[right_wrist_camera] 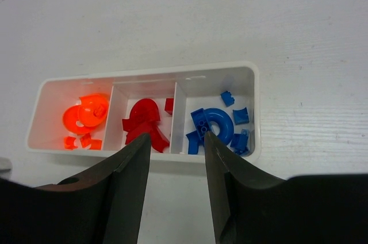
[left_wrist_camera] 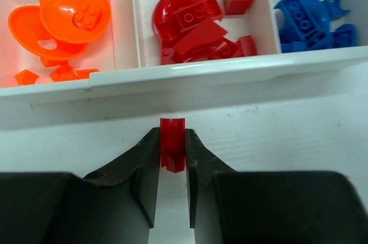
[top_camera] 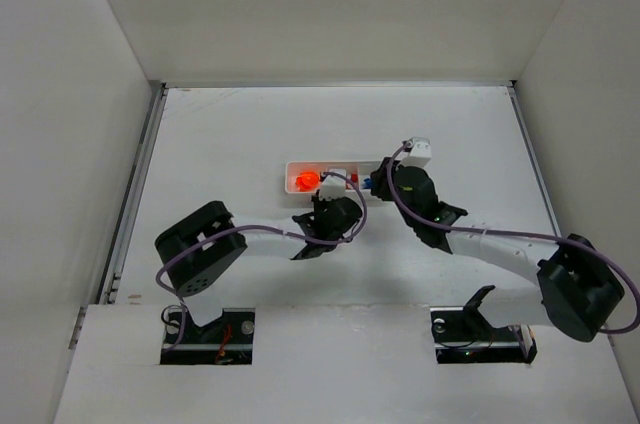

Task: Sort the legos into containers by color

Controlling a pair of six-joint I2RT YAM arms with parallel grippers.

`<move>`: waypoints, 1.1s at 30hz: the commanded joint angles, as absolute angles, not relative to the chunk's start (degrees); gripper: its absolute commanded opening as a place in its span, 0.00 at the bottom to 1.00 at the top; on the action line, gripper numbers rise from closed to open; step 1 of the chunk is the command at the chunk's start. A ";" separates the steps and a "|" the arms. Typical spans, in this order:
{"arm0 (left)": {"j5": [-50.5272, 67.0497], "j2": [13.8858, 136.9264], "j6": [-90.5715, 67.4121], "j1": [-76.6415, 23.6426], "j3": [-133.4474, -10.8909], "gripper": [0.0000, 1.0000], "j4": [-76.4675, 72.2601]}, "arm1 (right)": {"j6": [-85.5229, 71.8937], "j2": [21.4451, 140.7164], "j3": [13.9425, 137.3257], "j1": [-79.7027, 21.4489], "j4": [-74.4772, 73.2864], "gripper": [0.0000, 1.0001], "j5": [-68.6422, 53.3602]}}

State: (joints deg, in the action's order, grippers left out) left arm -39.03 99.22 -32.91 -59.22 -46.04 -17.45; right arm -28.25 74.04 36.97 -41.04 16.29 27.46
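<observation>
Three square compartments in a row in one white tray (right_wrist_camera: 253,111), set on a white table (right_wrist_camera: 172,19). Left compartment: orange pieces (right_wrist_camera: 86,116), two larger round ones among small bits. Middle: red pieces (right_wrist_camera: 144,122), one rounded and several bricks. Right: blue pieces (right_wrist_camera: 215,124), a ring-shaped one with small bricks about it.

Left gripper (left_wrist_camera: 172,136) clenched on a small red brick (left_wrist_camera: 172,149), pinched upright between both fingers. Just on the near side of the tray's front wall, in line with the middle compartment, outside the tray. Cannot tell whether resting on the table or lifted off it.

Right gripper (right_wrist_camera: 177,140) partly open, nothing between its fingers. Poised over the tray's near wall, about the divider between the middle and right compartments.

From above, both grippers close together at the tray: left one at its near side, right one toward its right end.
</observation>
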 commanded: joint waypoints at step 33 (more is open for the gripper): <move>-26.98 98.63 -26.54 -49.35 -60.57 0.41 -16.78 | -40.25 62.31 25.57 -59.97 11.60 0.47 36.30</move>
State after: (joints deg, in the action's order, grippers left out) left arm -28.40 103.02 -26.26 -49.71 -60.82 -13.13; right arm -38.70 61.65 25.41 -57.93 10.63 35.11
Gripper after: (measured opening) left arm 0.398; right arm 0.467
